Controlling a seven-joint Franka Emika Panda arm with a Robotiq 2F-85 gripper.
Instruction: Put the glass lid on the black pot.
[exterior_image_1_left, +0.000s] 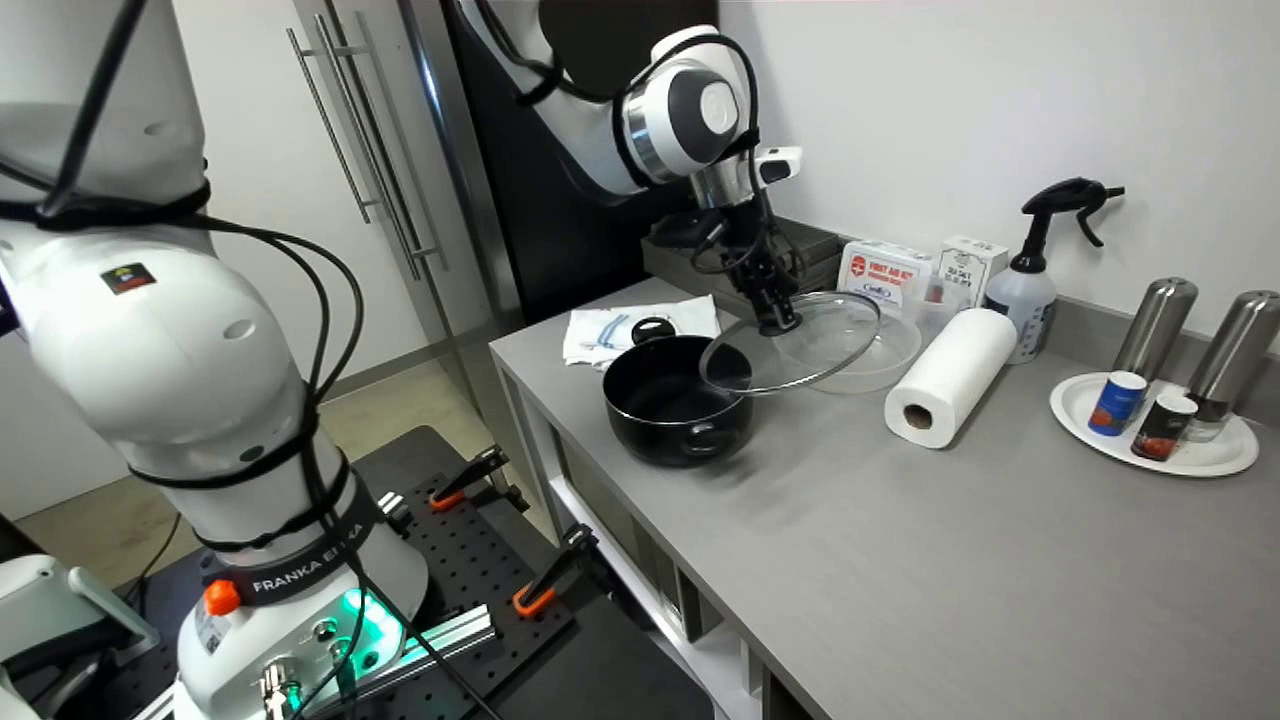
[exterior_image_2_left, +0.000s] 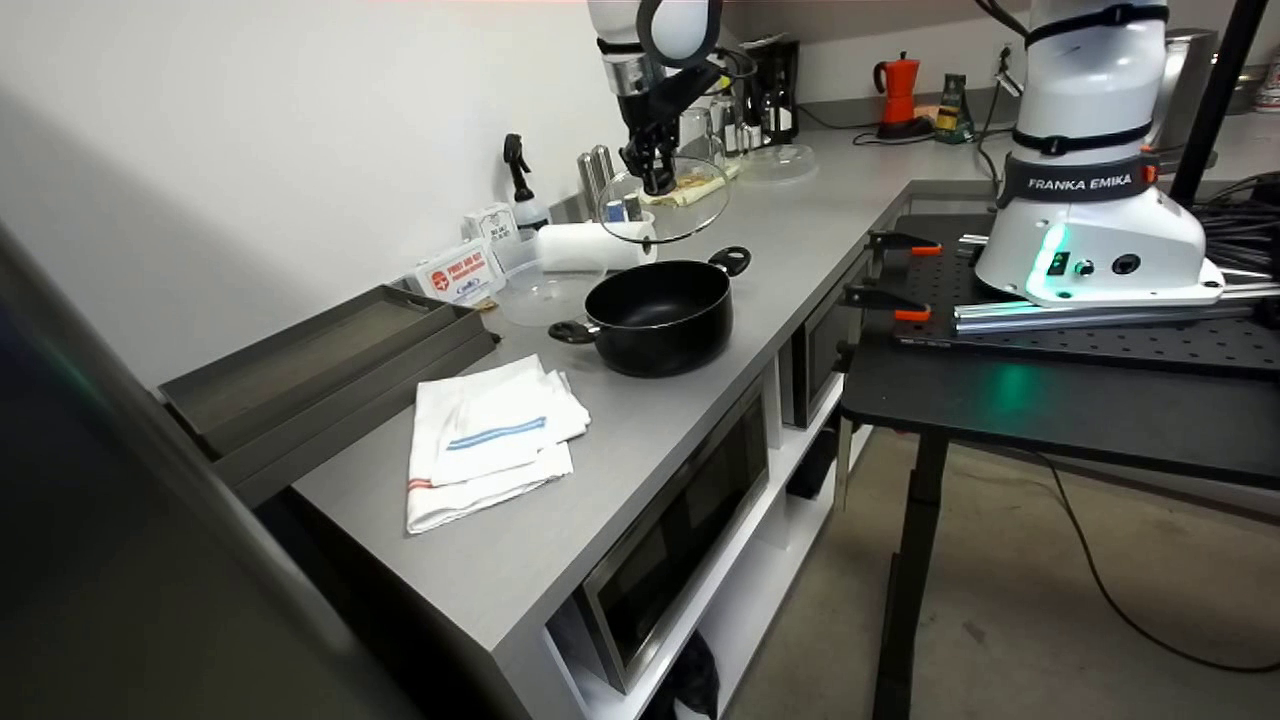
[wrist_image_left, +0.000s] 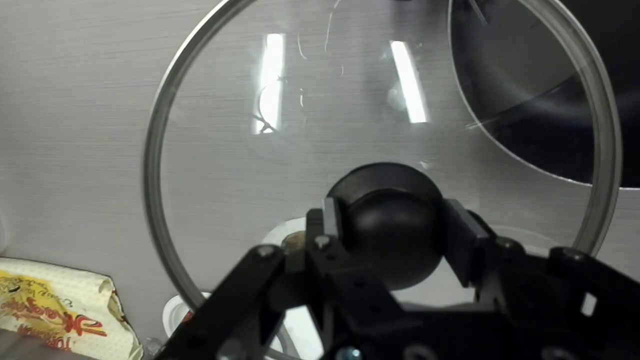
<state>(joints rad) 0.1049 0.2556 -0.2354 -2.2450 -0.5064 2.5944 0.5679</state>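
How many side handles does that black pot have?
2. In an exterior view, one handle sticks out at the picture-left of the black pot, and the second handle at its upper right. Neither is hidden there.

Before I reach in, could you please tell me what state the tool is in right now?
Tool: closed, holding the glass lid by its dark knob.

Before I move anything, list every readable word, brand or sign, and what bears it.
"FRANKA EMIKA": robot base band.
"FIRST AID KIT": first aid box.
"SEA SALT" (faint): white carton.
Too small or blurred: markings on printed packet, spray bottle, blue canister, black canister, arm sticker; remaining print on first aid box and white carton.
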